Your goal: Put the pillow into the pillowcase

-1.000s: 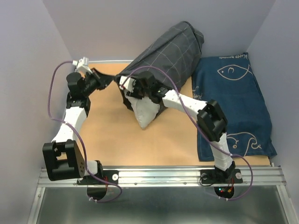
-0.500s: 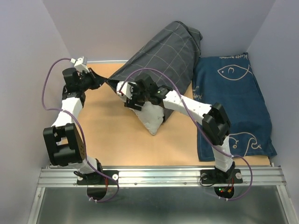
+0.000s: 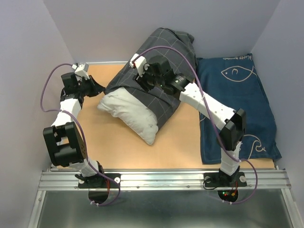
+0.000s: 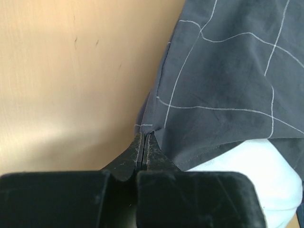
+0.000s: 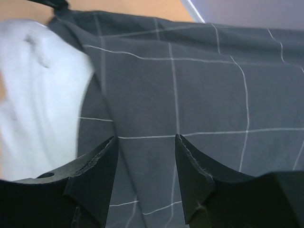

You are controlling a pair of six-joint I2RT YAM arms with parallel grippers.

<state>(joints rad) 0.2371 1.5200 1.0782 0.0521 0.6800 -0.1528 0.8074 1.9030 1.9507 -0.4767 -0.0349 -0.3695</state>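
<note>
Though only partway in, got the white pillow (image 3: 130, 113) lying slantwise on the wooden table (image 3: 109, 142), near-left end sticking out bare, far end under the dark grey windowpane pillowcase (image 3: 166, 52). Got the left gripper (image 4: 144, 140) pinched tight on the case's left hem corner. Got the right gripper (image 5: 145, 137) hanging over the case's top, fingers apart, nothing between them. Just beside the case on the right, got a navy cloth with white fish drawings (image 3: 237, 104)

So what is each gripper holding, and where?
Left gripper pinches the pillowcase at the hem of its opening; right gripper is open over the fabric, holding nothing.
</note>
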